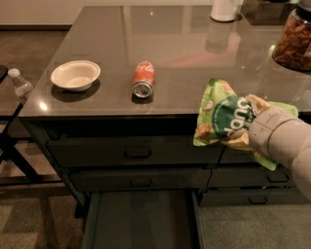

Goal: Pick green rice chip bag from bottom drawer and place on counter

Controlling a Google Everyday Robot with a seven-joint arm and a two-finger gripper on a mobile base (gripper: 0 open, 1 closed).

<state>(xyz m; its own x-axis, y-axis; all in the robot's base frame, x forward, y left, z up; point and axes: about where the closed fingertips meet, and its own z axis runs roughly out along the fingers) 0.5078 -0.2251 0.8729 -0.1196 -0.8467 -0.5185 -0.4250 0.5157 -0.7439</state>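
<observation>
- Glossy grey-brown bench (184, 63) fills the upper part of your view, over dark drawer cabinets, with brown carpet (34, 223) on the floor below.
- You have the gripper (243, 124) at the right, in the air just in front of the bench's front edge and about level with it. The pale arm (286, 143) comes in from the right.
- The fingers are clamped on the green rice chip bag (218, 114), gripping its right part. Most of the gripper is in view in front of the bag.
- The bag hangs clear of everything, touching neither the bench nor any drawer. Its dark green round logo with white letters faces you, turned on its side. Its top corner overlaps the bench edge in your view, and its lower part hangs in front of the top drawer row.
- The bottom drawer (146, 219) of the left stack is pulled out towards you, and its dark inside is bare. It lies well below the bag and to its left.
- Above it, the top drawer (97, 151) and the middle drawer (107, 181), both with handles, are closed.
- On the bench, a red soda can (143, 79) lies on its side with its open end towards you, left of the bag.
- A pale bowl (75, 75) sits upright further left, apart from the can.
- At the far edge you can see a white container (224, 9), and at the far right a jar (293, 36) of brown snacks.
- Off the bench's left end stands a clear plastic bottle (20, 83).
</observation>
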